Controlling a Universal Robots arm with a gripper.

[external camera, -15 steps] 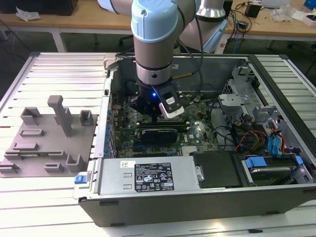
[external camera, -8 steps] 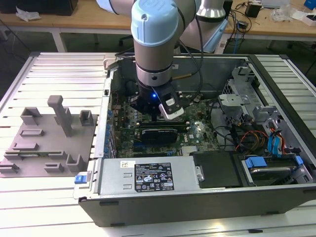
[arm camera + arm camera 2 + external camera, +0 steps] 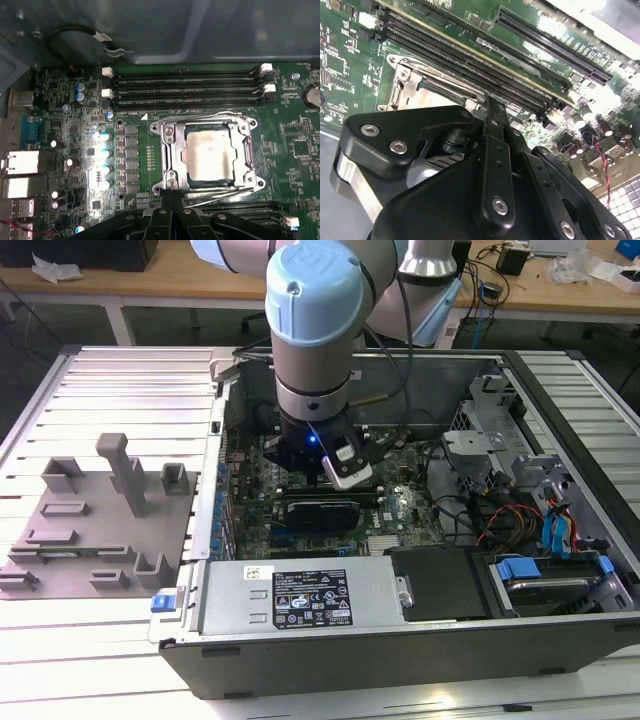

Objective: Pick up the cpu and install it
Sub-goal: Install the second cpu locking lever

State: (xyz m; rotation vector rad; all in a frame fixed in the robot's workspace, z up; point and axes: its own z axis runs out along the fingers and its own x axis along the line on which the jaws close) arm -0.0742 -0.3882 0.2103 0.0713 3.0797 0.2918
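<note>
In the first wrist view the gripper [image 3: 172, 212] sits nearest the camera, its black linkage arms drawn in so that the fingers [image 3: 165, 204] meet edge to edge. They are closed on nothing, and their tips rest at the edge of the socket frame [image 3: 167, 150]. Just beyond them the cpu [image 3: 207, 151] already lies flat inside that frame, its pale metal top showing through the square opening. Judging by this, the chip has been placed, and the closed fingers now seem to be working on the frame or its retaining lever rather than carrying anything.

The second wrist view shows the same tips together at a corner of the metal frame [image 3: 410, 82], though what they are touching cannot be made out.

Beyond the socket run the long memory slots [image 3: 185, 87], then the green motherboard [image 3: 75, 130] with its capacitors.

In the exterior view the arm [image 3: 312, 335] reaches straight down into the open computer case [image 3: 383, 620], a posture that suits pressing downward. On the exterior view's left the grey tray [image 3: 95, 530] with upright blocks stands well apart.
</note>
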